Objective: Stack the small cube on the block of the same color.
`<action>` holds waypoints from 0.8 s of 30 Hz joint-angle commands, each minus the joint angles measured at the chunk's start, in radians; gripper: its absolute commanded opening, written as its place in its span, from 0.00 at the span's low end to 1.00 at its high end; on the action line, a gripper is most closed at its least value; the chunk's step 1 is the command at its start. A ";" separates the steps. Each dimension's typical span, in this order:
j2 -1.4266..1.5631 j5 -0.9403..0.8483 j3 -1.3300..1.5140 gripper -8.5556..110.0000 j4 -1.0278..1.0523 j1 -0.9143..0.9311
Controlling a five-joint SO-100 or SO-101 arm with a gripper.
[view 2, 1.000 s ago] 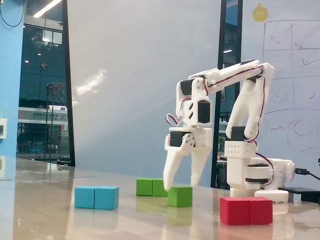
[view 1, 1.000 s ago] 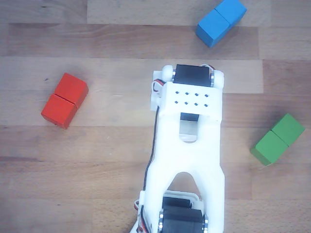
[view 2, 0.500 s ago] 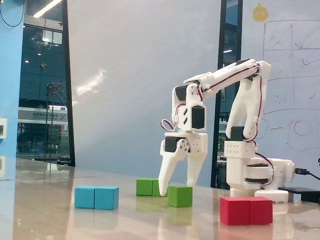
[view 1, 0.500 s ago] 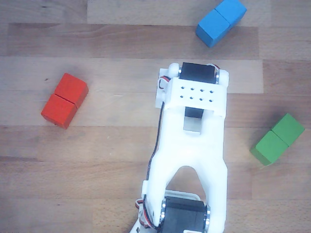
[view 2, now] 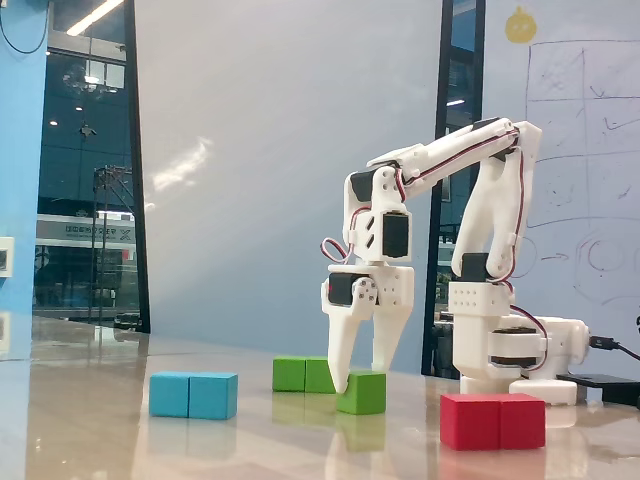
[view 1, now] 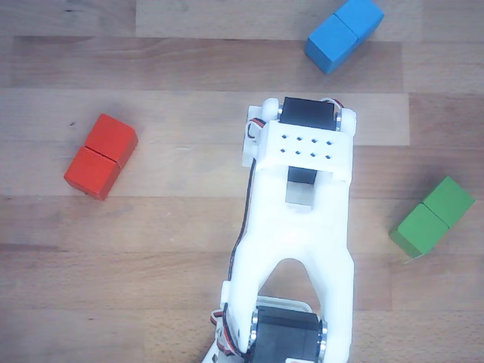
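In the fixed view the gripper (view 2: 361, 378) was seen pointing down at the table, with its two white fingers (view 2: 341, 345) a little way apart. The small cube (view 2: 362, 392) sat between them. The left finger's tip was down by the cube's left side, and the right finger came down behind the cube's top. Whether the fingers were really squeezing the cube could not be told, and the cube looked to be resting on the wooden table (view 2: 250, 440).

The small cube was plain green, with flat dull faces. It was hidden under the white arm (view 1: 299, 227) in the other view. In the fixed view it was placed near the middle of the table, just in front of the green block (view 2: 304, 374).

The green block (view 1: 432, 216) was made of two cube halves with a line across the middle. In the other view it was found near the right edge of the table, turned at a slant. It was lying flat, with its top bare.

A blue block (view 1: 344, 33) was seen near the top edge of the table in the other view, and a red block (view 1: 100, 156) towards the left edge. Both were made of two halves too.
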 commanded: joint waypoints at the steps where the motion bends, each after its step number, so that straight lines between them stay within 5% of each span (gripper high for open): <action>1: 0.021 0.000 -0.100 0.15 -0.017 0.009; 10: 0.028 -0.003 -0.272 0.15 0.000 0.025; 24: 0.028 -0.018 -0.489 0.16 0.006 0.360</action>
